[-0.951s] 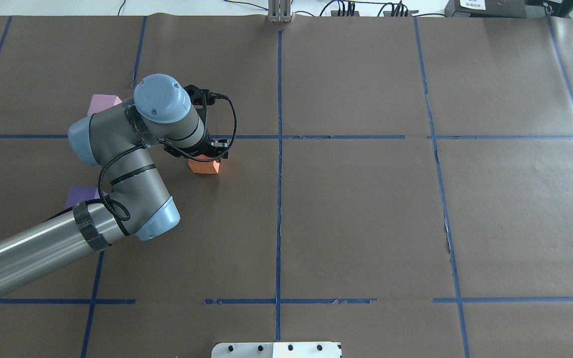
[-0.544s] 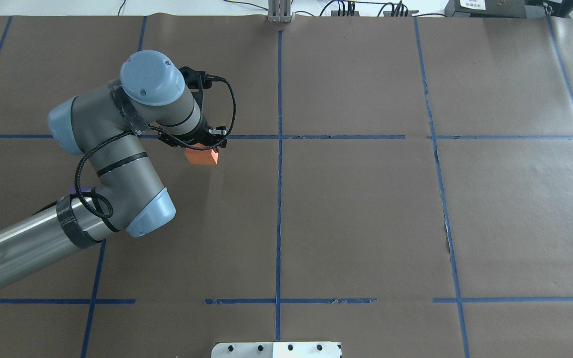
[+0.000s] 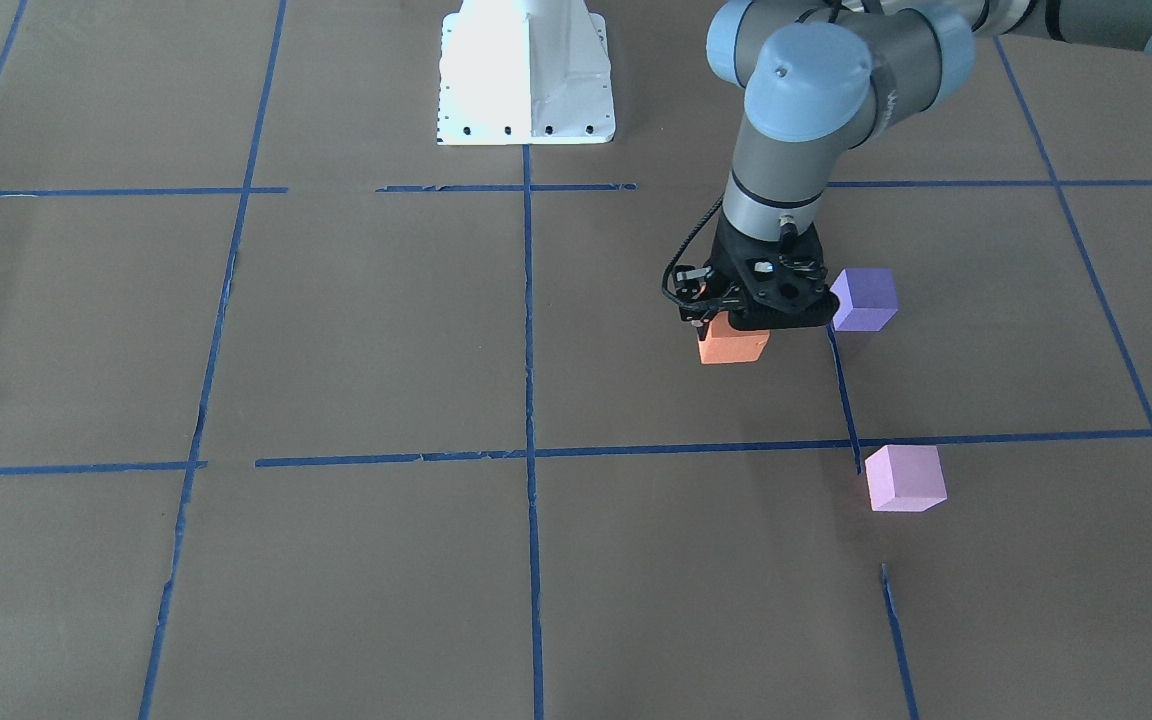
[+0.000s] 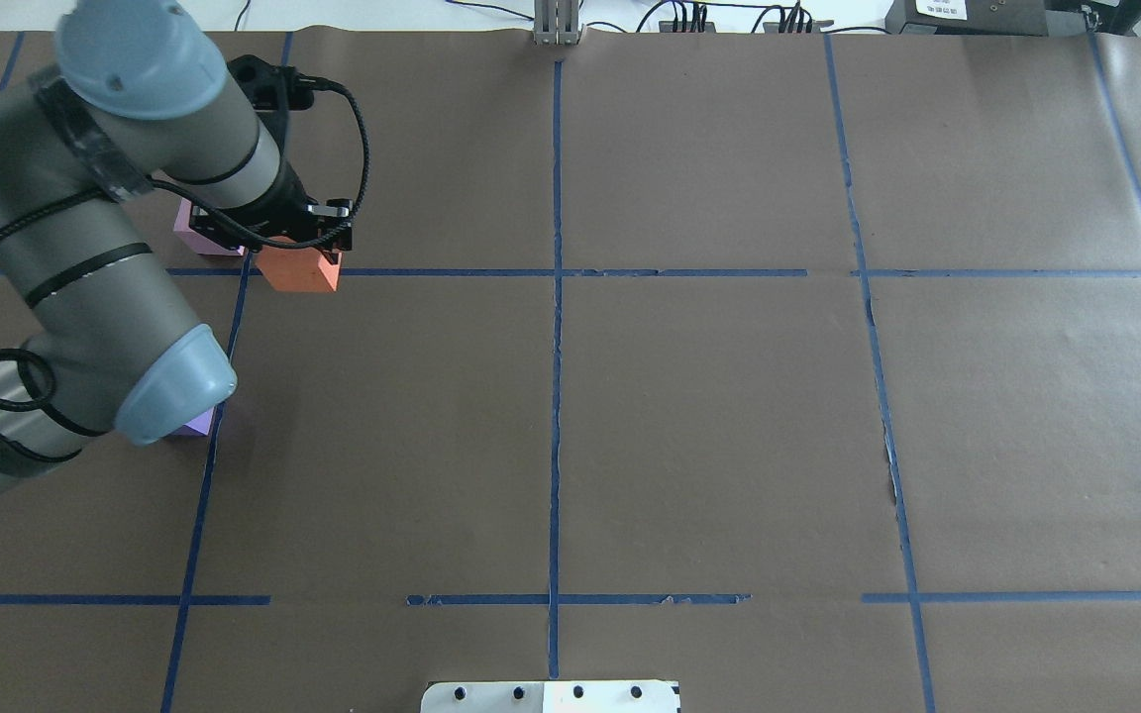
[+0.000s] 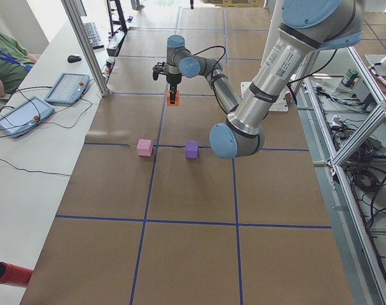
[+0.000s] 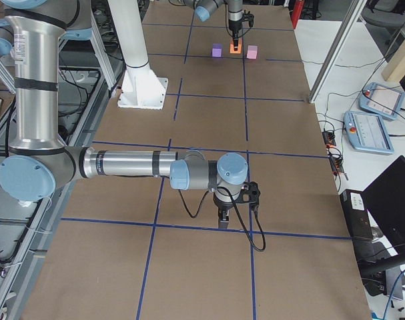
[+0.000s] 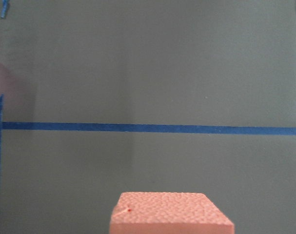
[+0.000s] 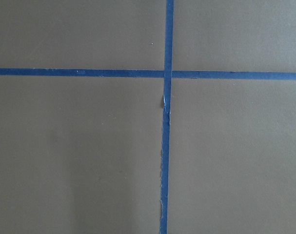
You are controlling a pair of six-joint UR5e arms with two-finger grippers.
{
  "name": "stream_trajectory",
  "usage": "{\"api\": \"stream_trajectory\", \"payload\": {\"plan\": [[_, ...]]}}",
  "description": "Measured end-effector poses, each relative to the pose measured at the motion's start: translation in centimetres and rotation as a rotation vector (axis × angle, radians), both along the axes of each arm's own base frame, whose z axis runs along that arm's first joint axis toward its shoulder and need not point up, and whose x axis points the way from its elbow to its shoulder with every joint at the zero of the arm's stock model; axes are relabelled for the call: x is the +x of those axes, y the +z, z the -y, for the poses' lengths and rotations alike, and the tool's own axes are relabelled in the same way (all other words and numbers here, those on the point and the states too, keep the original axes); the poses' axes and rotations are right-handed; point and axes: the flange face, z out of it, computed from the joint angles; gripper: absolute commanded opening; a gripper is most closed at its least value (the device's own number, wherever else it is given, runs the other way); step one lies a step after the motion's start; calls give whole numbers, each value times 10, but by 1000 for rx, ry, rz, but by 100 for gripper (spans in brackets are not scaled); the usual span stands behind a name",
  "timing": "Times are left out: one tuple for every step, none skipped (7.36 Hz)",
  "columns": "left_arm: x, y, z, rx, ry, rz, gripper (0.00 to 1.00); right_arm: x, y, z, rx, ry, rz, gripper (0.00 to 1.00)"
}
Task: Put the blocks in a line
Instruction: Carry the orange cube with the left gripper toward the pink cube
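Left gripper: points straight down, its fingers closed on the top of the orange block. It holds nothing else.
Clock: read on the overhead view, 12 o'clock away from the robot, 6 o'clock toward it.
Held block: hangs in the 10 o'clock part of the table, over a crossing of blue tape. Its underside is clear of the paper. In the left wrist view only a grainy side face and a strip of its top show, at the bottom edge.
Other blocks: the pink block lies near the held one, at its 10 o'clock, and is partly hidden by the wrist in the overhead view. The purple block lies farther off, at its 7 o'clock. In the overhead view only a sliver of it shows beside the arm's elbow cap. All three are apart, none touching.
Right gripper: shows only in the view from the right end, pointing down high over the table near a tape line, well apart from the blocks. How far its fingers are spread cannot be told. Its wrist camera shows only a tape crossing on brown paper.
Table: covered in brown paper, marked into squares by the tape.
Base plate: white, at the 6 o'clock edge.
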Motion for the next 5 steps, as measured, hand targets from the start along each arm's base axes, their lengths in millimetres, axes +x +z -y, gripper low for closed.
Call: {"api": "stream_trajectory", "payload": {"plan": [[-24, 37, 2, 7, 52, -10, 0, 0, 0, 0, 0, 0, 0, 100], [-32, 76, 4, 12, 78, -31, 0, 0, 0, 0, 0, 0, 0, 100], [-29, 111, 11, 11, 81, -45, 0, 0, 0, 0, 0, 0, 0, 100], [-25, 138, 18, 5, 80, -49, 0, 0, 0, 0, 0, 0, 0, 100], [-21, 158, 23, -4, 79, -45, 0, 0, 0, 0, 0, 0, 0, 100]]}}
